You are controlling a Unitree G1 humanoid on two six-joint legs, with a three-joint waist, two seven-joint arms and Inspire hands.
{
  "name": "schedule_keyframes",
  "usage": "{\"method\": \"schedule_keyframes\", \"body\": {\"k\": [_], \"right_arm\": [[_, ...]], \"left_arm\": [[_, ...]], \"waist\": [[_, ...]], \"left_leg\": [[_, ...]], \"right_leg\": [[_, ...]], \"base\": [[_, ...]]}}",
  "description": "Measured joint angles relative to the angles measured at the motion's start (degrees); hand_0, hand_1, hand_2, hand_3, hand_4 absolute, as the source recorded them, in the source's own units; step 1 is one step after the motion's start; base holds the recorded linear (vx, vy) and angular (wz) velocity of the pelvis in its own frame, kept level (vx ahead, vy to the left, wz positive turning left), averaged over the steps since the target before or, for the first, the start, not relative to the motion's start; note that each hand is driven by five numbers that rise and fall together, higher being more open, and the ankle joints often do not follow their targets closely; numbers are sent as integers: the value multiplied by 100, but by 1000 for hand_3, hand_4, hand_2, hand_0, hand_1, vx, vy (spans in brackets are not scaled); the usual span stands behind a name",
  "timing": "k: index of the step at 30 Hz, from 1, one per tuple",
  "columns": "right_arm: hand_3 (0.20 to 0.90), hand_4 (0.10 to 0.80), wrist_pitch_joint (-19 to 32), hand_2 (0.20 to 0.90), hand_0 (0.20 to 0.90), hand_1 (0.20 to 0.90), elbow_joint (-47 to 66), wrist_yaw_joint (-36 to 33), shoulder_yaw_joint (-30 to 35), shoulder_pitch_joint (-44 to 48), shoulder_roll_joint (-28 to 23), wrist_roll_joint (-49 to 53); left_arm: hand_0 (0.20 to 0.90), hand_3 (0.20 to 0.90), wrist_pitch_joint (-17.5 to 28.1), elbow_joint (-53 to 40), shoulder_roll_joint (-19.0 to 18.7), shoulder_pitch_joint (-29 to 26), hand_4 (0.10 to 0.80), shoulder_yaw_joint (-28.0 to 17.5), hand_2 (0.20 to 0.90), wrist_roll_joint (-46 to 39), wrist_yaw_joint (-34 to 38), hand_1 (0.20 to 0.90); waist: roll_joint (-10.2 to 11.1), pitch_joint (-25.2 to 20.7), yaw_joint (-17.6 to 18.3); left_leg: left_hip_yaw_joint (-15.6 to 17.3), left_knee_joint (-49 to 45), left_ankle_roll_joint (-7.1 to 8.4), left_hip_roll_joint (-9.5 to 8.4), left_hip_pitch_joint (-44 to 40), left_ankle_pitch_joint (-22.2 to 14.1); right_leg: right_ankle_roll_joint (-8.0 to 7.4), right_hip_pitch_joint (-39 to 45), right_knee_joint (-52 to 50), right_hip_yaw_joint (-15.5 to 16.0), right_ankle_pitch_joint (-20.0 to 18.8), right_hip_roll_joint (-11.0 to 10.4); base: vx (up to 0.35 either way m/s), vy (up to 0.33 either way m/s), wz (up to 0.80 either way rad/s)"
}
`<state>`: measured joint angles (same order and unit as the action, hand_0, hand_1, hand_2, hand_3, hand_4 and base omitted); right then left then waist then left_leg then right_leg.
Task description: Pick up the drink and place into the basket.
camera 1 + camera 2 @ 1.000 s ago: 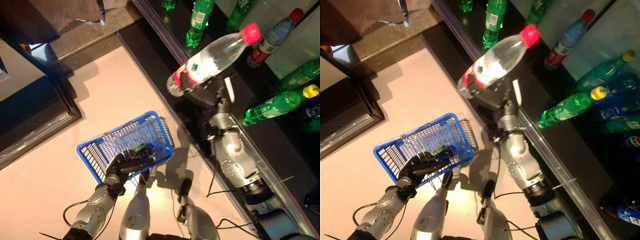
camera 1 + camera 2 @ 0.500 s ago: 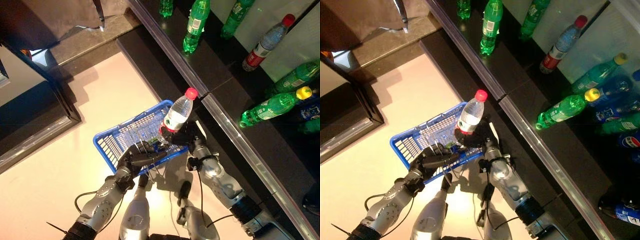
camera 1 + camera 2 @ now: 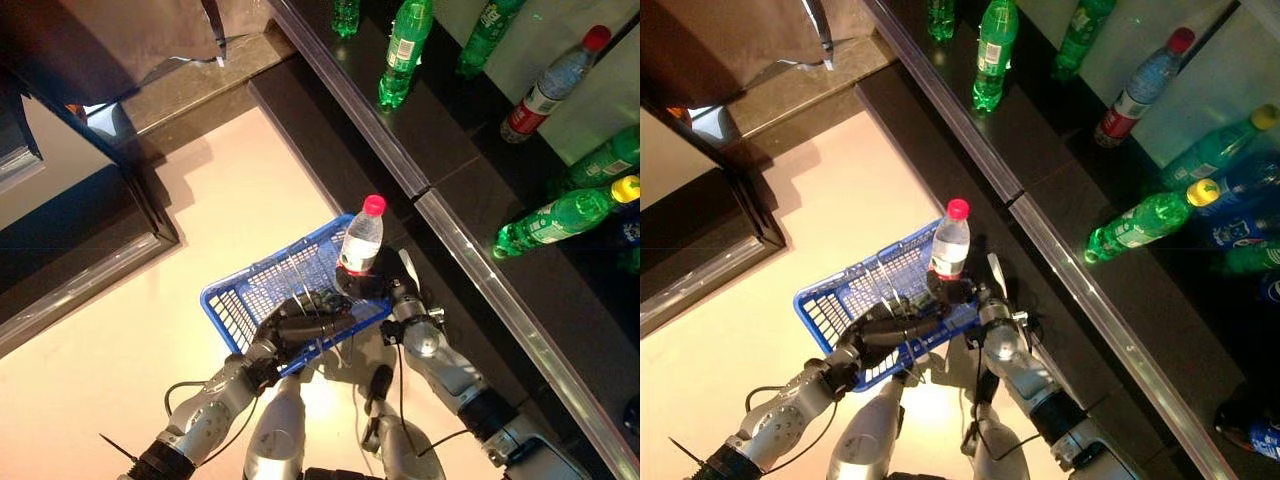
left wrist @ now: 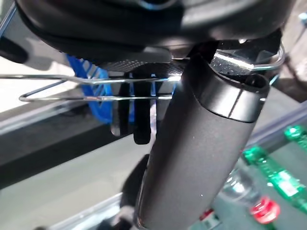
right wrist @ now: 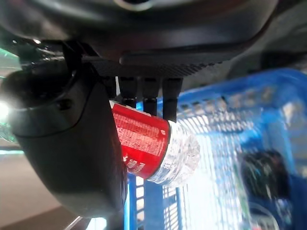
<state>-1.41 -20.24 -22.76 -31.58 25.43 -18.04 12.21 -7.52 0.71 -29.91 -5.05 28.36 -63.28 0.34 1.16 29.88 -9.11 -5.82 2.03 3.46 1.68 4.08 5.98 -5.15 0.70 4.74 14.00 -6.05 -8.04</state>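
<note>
- Gripping the clear water bottle [image 3: 361, 238] low on its body, the right hand [image 3: 378, 288] had its fingers and thumb curled round it at the red label.
- That bottle stood nearly upright, red cap on top, over the right-hand end of the blue basket [image 3: 245, 296], its base at or just inside the basket's rim; whether it touched the basket floor could not be told.
- In the right wrist view the fingers [image 5: 149, 96] pressed on the red label and the thumb closed from the other side, with the basket's blue mesh showing past the bottle.
- The left hand [image 3: 300, 326] was clenched on the basket's wire handle [image 4: 96, 88] at the near long side; its wrist view showed the thin wire running under the curled fingers.
- The basket hung above a pale floor [image 3: 230, 210], just beside the dark counter [image 3: 440, 150].
- Green bottles [image 3: 403, 50] stood on the counter, one with a yellow cap [image 3: 560, 215].
- Another clear bottle with a red cap [image 3: 553, 82] stood further back on the counter, well apart from the basket.
</note>
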Motion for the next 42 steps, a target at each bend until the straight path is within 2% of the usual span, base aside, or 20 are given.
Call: {"method": "schedule_keyframes", "body": {"k": [7, 15, 20, 29, 33, 42], "right_arm": [[200, 100, -471, 300, 300, 300, -190, -8, -825, 588, -386, -2142], [200, 100, -447, 300, 300, 300, -425, 172, -1333, 1317, -1050, -3493], [200, 100, -326, 300, 300, 300, -474, 341, -1619, 1461, -1518, -3578], [200, 100, -116, 300, 300, 300, -507, 229, -1647, 1445, -1687, -3762], [200, 100, -102, 300, 300, 300, -505, 61, -1641, 1395, -1999, -3808], [200, 100, -102, 300, 300, 300, 69, -180, -1075, 1064, -2500, -3766]], "left_arm": [[300, 200, 1, 1, -91, -352, 100, 299, 300, -4, -203, 300], [300, 200, 8, 3, -256, -556, 100, 434, 300, -125, -223, 300], [300, 200, 16, 2, -426, -662, 100, 462, 300, -166, -443, 300], [300, 200, 15, 6, -722, -680, 100, 508, 300, -358, -492, 300], [300, 200, 15, 6, -774, -680, 100, 491, 300, -396, -492, 300], [300, 200, 15, 5, -867, -669, 100, 425, 300, -411, -491, 300]], "waist": [[-124, -8, 1], [-192, -14, -33], [-217, -29, -20], [-223, -29, -14], [-223, -29, -24], [-222, -29, 34]], "left_leg": [[-107, -12, -10, -21, 87, 13], [-134, -13, -10, -33, 137, 25], [-174, -22, -8, -34, 212, 27], [-171, -24, -6, -37, 308, 32], [-185, -23, -8, -44, 318, 33], [-186, -3, -10, -43, 324, 33]], "right_leg": [[-14, -19, 0, 113, 15, -14], [-21, -63, 0, 129, 20, -20], [-22, -110, 0, 159, 25, -18], [-23, -201, 0, 184, 27, -13], [-26, -200, 0, 204, 29, -9], [-28, -213, 0, 203, 31, 8]], "base": [[-4, 17, 7], [-1, 0, 1], [-7, -4, 2], [-3, -5, 1], [-1, -12, 2], [-1, 2, 0]]}}
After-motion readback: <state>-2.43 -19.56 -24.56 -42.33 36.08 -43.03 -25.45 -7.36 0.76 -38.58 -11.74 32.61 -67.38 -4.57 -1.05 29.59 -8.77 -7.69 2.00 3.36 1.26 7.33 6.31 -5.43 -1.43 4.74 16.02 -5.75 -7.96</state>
